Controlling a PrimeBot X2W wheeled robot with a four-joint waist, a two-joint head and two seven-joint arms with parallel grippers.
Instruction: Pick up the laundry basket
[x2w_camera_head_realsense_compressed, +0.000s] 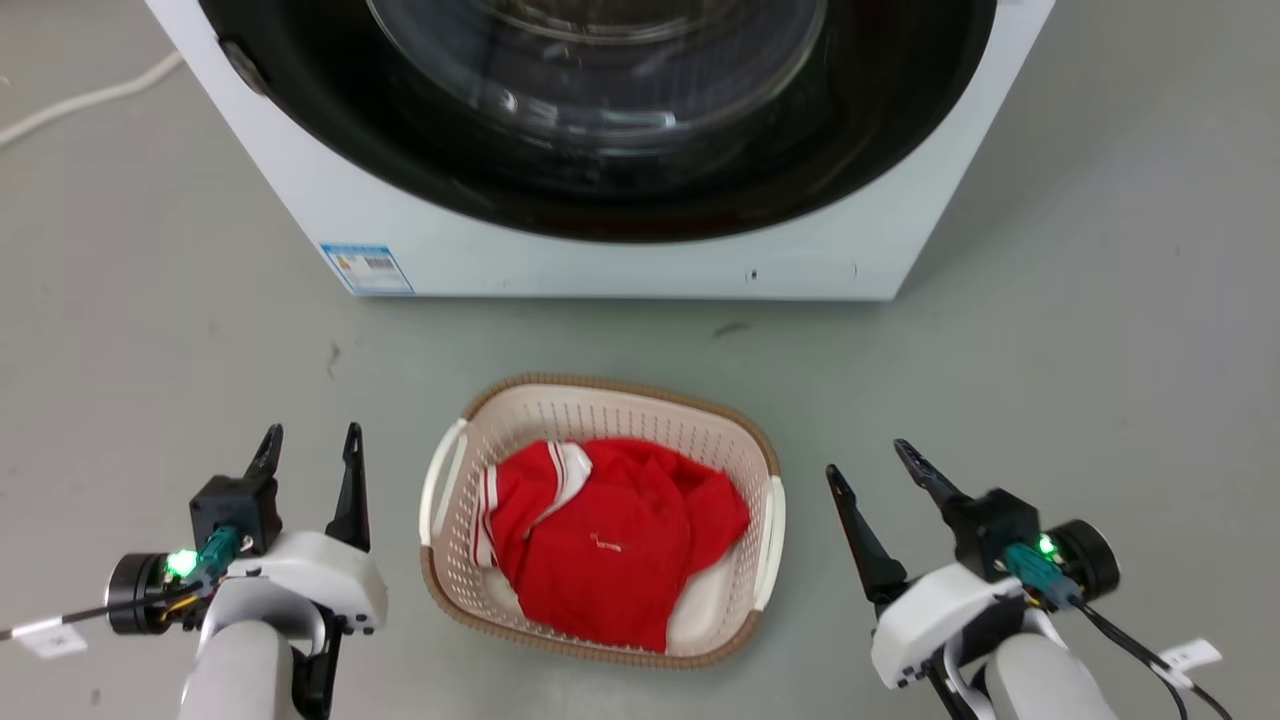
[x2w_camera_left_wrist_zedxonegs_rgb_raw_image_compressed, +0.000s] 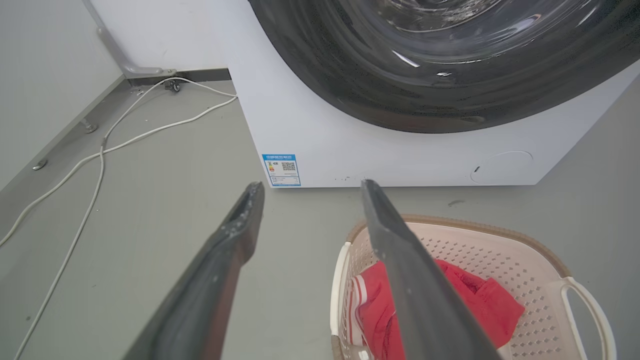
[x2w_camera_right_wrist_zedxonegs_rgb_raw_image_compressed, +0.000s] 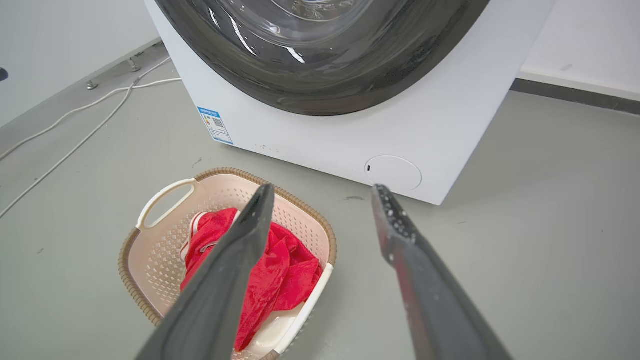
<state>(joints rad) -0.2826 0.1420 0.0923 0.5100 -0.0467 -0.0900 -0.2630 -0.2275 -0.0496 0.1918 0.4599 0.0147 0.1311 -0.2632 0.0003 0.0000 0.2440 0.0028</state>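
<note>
Grey floor (x2w_camera_head_realsense_compressed: 150, 350) carries the laundry basket (x2w_camera_head_realsense_compressed: 610, 385) before a white washing machine (x2w_camera_head_realsense_compressed: 600, 265). The left hand (x2w_camera_head_realsense_compressed: 312, 432) and right hand (x2w_camera_head_realsense_compressed: 865, 458) flank it without touching, fingers spread, empty.

The washing machine (x2w_camera_head_realsense_compressed: 640, 265) is cut off by the top edge of the head view. The print on its blue label (x2w_camera_head_realsense_compressed: 366, 268) is too small to read. The red garment (x2w_camera_head_realsense_compressed: 610, 545) hides most of the bottom of the laundry basket (x2w_camera_head_realsense_compressed: 600, 410). In the left wrist view the basket runs out at the bottom edge, and one finger (x2w_camera_left_wrist_zedxonegs_rgb_raw_image_compressed: 415, 280) of the left gripper (x2w_camera_left_wrist_zedxonegs_rgb_raw_image_compressed: 311, 184) covers part of it.
</note>
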